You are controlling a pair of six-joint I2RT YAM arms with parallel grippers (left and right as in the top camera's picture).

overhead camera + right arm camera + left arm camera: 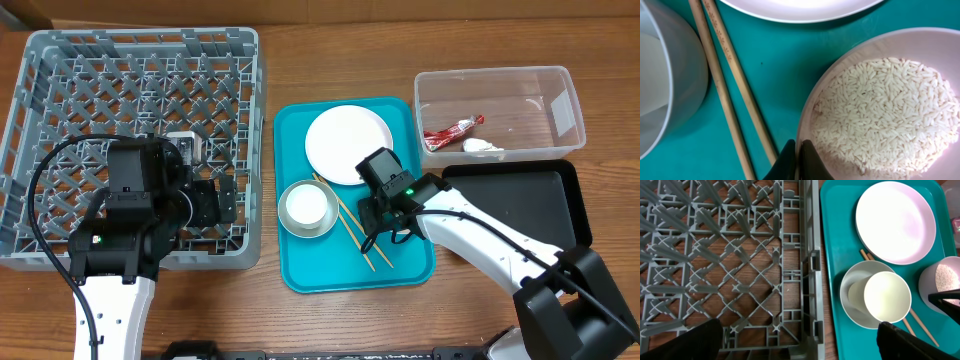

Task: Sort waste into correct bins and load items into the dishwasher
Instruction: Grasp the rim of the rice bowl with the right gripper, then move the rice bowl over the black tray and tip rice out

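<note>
My right gripper [799, 161] is shut on the left rim of a small white bowl [832, 70] full of rice grains [880, 110], one finger inside and one outside. The bowl stands on the teal tray, beside the wooden chopsticks [725, 85], and is hidden under the arm in the overhead view. The white plate [348, 145] lies at the tray's back. A white cup [886, 296] lies in the metal bowl [852, 300]. My left gripper [800, 347] hangs open over the grey dish rack's [140, 40] right edge. The red wrapper [452, 132] and white scrap [482, 146] lie in the clear tub [565, 105].
The black tray [520, 210] sits just right of the teal tray [400, 262], under my right arm. The dish rack's wall [810, 255] runs close along the teal tray's left side. Bare wooden table shows at the front.
</note>
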